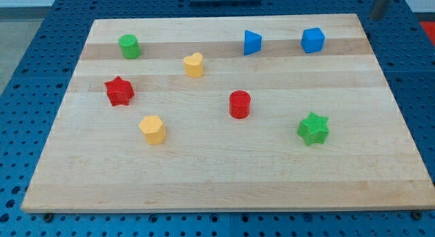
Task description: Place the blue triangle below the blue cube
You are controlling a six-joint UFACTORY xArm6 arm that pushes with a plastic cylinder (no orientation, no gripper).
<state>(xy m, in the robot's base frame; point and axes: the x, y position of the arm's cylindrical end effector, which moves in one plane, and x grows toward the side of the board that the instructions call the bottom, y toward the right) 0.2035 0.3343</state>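
The yellow block (152, 128) lies nearest the camera, far from the task. The blue triangle (252, 42) sits left of the blue cube (312, 40), well apart, near the board's top edge. My tip is visible just off the board's top right corner, but I cannot tell whether it is holding still; a push that is off-centre could turn the triangle aside into the cube.

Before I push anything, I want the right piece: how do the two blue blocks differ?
The blue triangle is wedge-shaped; the blue cube is boxy. The triangle sits toward the view's left of the cube, nearer the yellow heart; the cube sits near the board's right edge. Both share colour and row.
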